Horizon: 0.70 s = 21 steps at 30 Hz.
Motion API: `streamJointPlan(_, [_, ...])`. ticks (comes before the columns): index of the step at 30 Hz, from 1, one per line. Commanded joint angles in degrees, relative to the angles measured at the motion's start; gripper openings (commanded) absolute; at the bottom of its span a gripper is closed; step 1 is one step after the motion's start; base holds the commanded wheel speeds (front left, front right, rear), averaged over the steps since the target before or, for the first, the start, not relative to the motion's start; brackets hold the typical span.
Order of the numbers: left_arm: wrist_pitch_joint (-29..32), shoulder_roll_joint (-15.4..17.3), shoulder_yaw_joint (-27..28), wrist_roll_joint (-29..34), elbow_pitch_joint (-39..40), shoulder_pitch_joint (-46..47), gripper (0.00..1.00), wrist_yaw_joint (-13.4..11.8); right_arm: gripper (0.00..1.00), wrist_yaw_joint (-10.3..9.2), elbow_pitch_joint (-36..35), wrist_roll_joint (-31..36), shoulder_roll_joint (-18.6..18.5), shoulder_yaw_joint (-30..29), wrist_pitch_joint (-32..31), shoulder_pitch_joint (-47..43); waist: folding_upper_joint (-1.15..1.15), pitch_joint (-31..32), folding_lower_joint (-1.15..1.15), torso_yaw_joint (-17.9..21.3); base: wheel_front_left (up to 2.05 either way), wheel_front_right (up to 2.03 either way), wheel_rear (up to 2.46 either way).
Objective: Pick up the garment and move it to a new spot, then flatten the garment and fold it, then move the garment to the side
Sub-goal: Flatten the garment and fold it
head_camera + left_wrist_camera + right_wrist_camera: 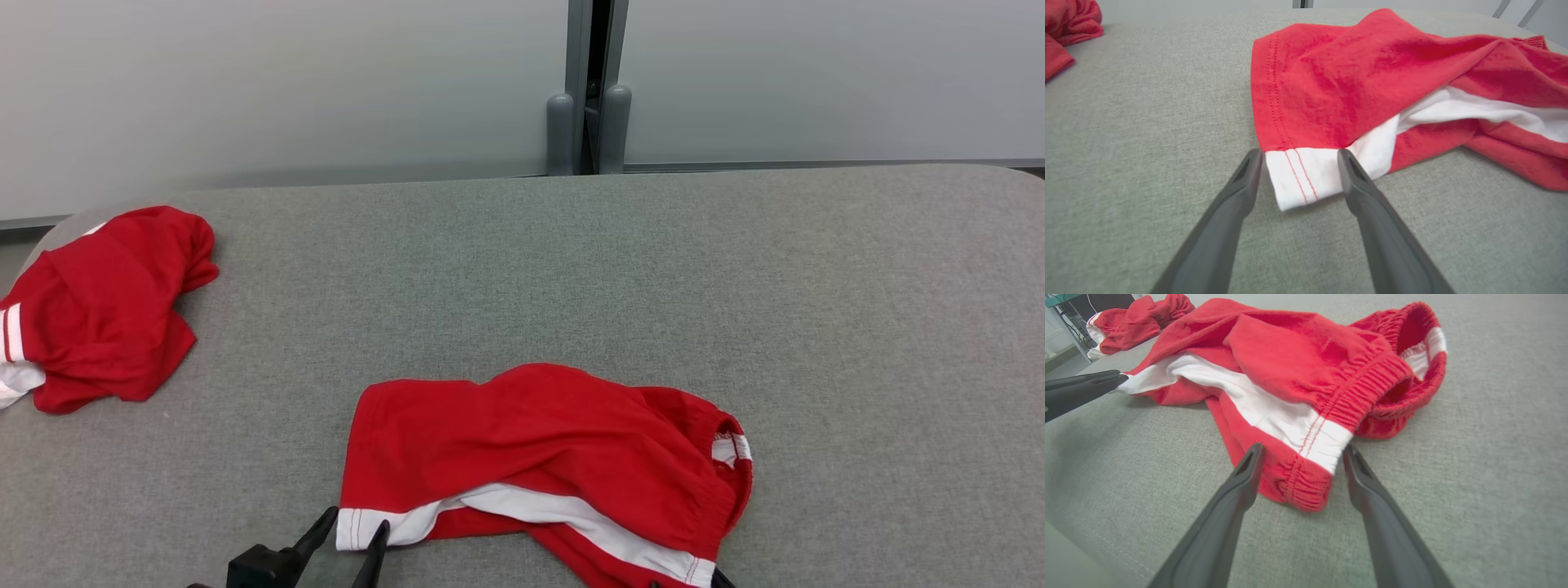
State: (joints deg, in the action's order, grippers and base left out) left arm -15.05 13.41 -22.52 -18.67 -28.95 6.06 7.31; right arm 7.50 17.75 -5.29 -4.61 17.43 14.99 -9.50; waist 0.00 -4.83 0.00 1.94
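Garment one (539, 445) lies straddled by released left tool (357, 520), right tool (1303, 448); garment two (98, 310) apart.

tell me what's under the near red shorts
The shorts lie on the grey table. A white stripe peeks from under the top red fold. Anything else beneath is covered by cloth.

- In the head view the shorts' (539, 441) near edge runs off the bottom, as does most of the left end effector (357, 520).
- A second garment (98, 310), well left of the shorts, is cut by the side edge.
- In the left wrist view the shorts' right part leaves the frame.
- Whether the right end effector (1303, 448), astride the shorts' waistband, touches it cannot be told.
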Motion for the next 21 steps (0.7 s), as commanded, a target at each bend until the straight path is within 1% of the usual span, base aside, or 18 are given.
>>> streamJointPlan(1, [-0.2,0.8,-1.4,-0.8,-0.9,1.6,1.0,0.2,1.0,-0.02,0.7,-0.8,-0.4,1.2,0.3,1.8,0.0,-0.2,0.0,0.2,0.0,0.0,0.0])
streamJointPlan(6, [-0.2,1.2,-3.9,-3.0,-3.2,3.4,1.0,0.2,1.0,-0.02,1.5,-1.6,-0.7,3.2,0.3,3.7,0.0,-0.3,0.0,0.5,0.0,0.0,0.0])
streamJointPlan(12, [-0.2,1.5,-5.3,-4.0,-3.2,4.2,1.0,0.2,1.0,-0.02,1.0,-2.3,-0.8,4.2,0.3,4.3,0.0,-0.3,0.0,0.6,0.0,0.0,0.0])
streamJointPlan(13, [-0.2,1.5,-5.5,-4.2,-3.5,4.0,0.99,0.2,1.0,-0.02,0.9,-2.4,-0.8,4.2,0.3,4.2,0.0,-0.3,0.0,0.5,0.0,0.0,0.0])
streamJointPlan(14, [-0.2,1.6,-5.7,-4.5,-3.9,3.9,0.77,0.2,0.87,-0.02,0.8,-2.5,-0.7,4.2,0.3,4.1,0.0,-0.4,0.0,0.5,0.0,0.0,0.0])
streamJointPlan(15, [-0.2,1.7,-6.0,-4.7,-4.5,3.9,0.64,0.2,0.41,-0.02,0.9,-2.7,-0.7,4.4,0.3,4.1,0.0,-0.4,0.0,0.4,0.0,0.0,0.0])
streamJointPlan(16, [-0.2,1.7,-6.4,-4.8,-4.9,4.1,0.57,0.2,0.2,-0.02,1.0,-2.9,-0.7,4.6,0.3,4.1,0.0,-0.4,0.0,0.4,0.0,0.0,0.0])
streamJointPlan(17, [-0.2,1.6,-6.9,-5.1,-5.5,4.3,0.13,0.2,0.0,-0.02,0.9,-3.0,-0.6,5.0,0.3,4.2,0.0,-0.3,0.0,0.4,0.0,0.0,0.0])
streamJointPlan(18, [-0.2,1.5,-7.2,-5.3,-5.8,4.7,0.0,0.2,0.0,-0.02,0.6,-3.0,-0.6,5.0,0.3,4.5,0.0,-0.2,0.0,0.4,0.0,0.0,0.0])
streamJointPlan(21, [-0.2,1.6,-7.7,-5.9,-6.3,5.1,0.0,0.2,0.0,-0.02,-0.5,-3.3,-0.6,4.7,0.3,4.7,0.0,0.0,0.0,0.4,0.0,0.0,0.0])
